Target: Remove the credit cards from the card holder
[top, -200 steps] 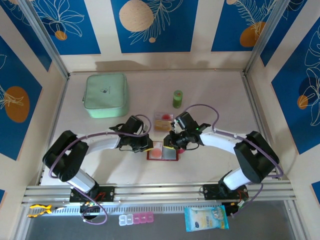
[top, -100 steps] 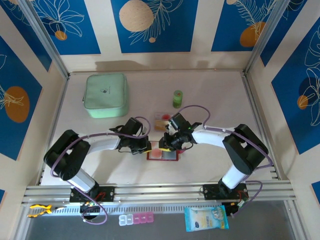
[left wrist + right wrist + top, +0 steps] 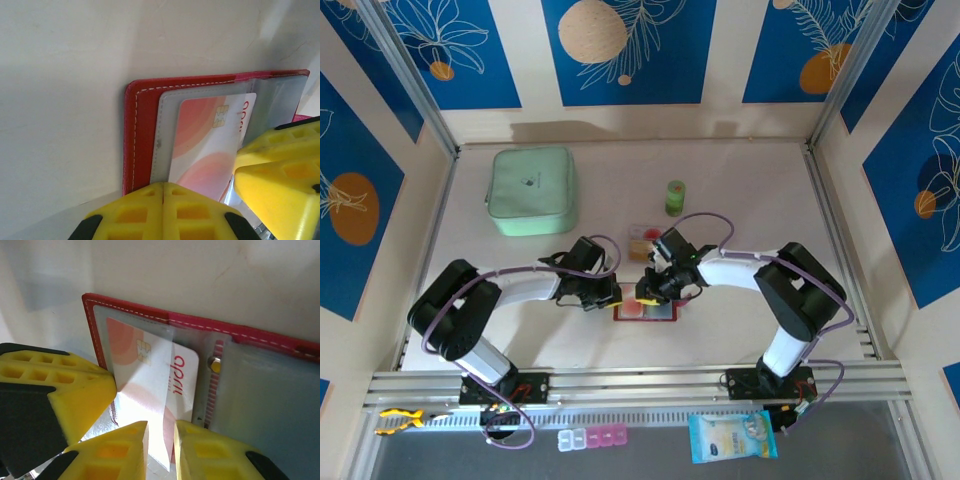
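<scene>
1. Nearest the arm bases, the card holder point(image 3: 646, 312) lies open and flat on the table point(image 3: 740, 335), with both grippers down on it.
2. The left gripper point(image 3: 163, 210) has its fingers pressed together with no gap. It bears on the holder's left edge and appears to pin it in place.
3. The right gripper point(image 3: 160, 450) has its fingers drawn in on the near corner of a credit card point(image 3: 150, 375). Part of this card sits under the clear pocket and part is already clear of it, so the pull looks to be mid-way.
4. Just beyond the holder, a loose card point(image 3: 640, 240) lies on the table, which suggests one card is already out. The pinched card still has to come free and be set down. Whether the other pocket holds more cannot be told.
5. Farther back, the mint-green pouch point(image 3: 532, 190) stands well apart and plays no part.
6. Compared with a second ago, the right gripper has moved left and nearer over the holder, and its elbow has swung inward.
7. The left arm, the holder and the loose card sit where they were.
</scene>
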You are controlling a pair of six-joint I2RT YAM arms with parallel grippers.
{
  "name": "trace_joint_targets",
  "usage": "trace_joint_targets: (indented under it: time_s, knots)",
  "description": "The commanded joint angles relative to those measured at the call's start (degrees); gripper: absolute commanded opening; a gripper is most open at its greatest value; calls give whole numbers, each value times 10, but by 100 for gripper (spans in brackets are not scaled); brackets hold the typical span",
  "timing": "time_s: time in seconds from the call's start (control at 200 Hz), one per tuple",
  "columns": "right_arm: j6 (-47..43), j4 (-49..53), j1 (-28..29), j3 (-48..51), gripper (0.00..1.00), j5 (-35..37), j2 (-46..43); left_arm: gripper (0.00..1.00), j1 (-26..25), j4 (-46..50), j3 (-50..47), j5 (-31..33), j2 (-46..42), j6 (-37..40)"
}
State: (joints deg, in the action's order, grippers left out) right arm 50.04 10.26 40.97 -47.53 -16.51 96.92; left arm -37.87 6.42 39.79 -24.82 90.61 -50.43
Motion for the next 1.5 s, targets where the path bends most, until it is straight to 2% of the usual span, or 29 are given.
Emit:
trace_joint_targets:
  time_s: [0.0,0.385,0.71,1.025,1.491]
  knots:
    - [7,-3,6,-14,22,-17,12,5,6,11,-10,8,11,11]
    - [25,-63,6,2,22,-64,30,5,6,14,-8,8,11,11]
    - [-22,55,3,-24,22,8,18,5,6,19,-11,11,5,13]
    - [-27,67,4,-34,22,4,8,5,7,22,-6,10,-1,11]
    - [-17,63,-8,-19,23,5,-52,5,-3,21,30,-13,-15,6]
